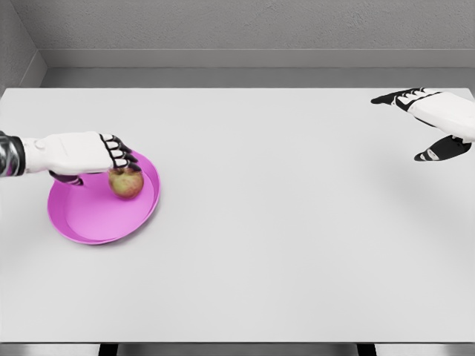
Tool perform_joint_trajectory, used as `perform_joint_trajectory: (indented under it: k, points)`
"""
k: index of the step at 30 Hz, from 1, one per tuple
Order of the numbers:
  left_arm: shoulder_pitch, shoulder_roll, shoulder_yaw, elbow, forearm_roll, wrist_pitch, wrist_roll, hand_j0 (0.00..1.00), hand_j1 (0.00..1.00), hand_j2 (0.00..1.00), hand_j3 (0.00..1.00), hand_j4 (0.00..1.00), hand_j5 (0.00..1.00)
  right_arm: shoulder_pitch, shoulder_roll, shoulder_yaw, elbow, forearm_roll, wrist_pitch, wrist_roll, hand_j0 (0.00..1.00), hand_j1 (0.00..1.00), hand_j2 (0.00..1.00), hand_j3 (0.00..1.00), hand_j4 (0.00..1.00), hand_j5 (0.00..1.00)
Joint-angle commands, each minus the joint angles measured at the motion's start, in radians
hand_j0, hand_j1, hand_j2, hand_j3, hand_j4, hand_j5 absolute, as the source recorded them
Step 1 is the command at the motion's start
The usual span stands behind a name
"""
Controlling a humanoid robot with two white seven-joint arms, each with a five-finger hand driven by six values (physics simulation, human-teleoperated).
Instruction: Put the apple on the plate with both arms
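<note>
You had the left hand [93,153] curled on the apple [126,182] over the pink plate [89,219]; release straight up w/o nudging it, right hand [434,122] spread, idle.

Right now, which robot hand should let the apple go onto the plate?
The left hand. Its fingers are curled over the apple, which is already above the pink plate. The right hand is open and far away at the table's other side, holding nothing.

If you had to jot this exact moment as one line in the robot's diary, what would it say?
apple: over pink plate | left hand: curled on apple | right hand: open, far right, holding nothing
</note>
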State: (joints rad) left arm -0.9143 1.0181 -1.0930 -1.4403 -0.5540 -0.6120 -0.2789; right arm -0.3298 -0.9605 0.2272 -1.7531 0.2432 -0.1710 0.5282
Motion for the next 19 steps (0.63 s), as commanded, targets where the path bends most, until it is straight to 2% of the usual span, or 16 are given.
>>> perform_joint_trajectory:
  k: [1,5,6,13,19]
  points:
    - [-0.002,0.013,0.031,0.041,0.101,0.001,0.0,1.0,1.0,1.0,1.0,1.0,1.0,0.0,-0.001,0.0,0.0,-0.002,0.001,0.0,1.0,1.0,1.0,1.0,1.0,1.0]
    - [0.0,0.008,0.105,0.132,0.213,0.001,0.0,1.0,1.0,1.0,1.0,1.0,1.0,0.0,-0.001,0.0,0.0,-0.002,-0.001,0.0,1.0,1.0,1.0,1.0,1.0,1.0]
    - [0.0,0.008,0.113,0.135,0.221,0.001,0.0,1.0,1.0,1.0,1.0,1.0,1.0,0.0,-0.001,0.0,0.0,-0.002,-0.001,0.0,1.0,1.0,1.0,1.0,1.0,1.0]
    - [0.002,0.013,0.147,0.156,0.224,0.001,0.003,1.0,1.0,1.0,1.0,1.0,1.0,0.0,-0.001,0.0,0.0,-0.002,-0.001,0.0,1.0,1.0,1.0,1.0,1.0,1.0]
    - [0.009,0.013,0.148,0.158,0.229,0.001,0.001,1.0,1.0,1.0,1.0,1.0,1.0,0.0,-0.001,0.0,0.0,-0.002,-0.001,0.0,1.0,1.0,1.0,1.0,1.0,1.0]
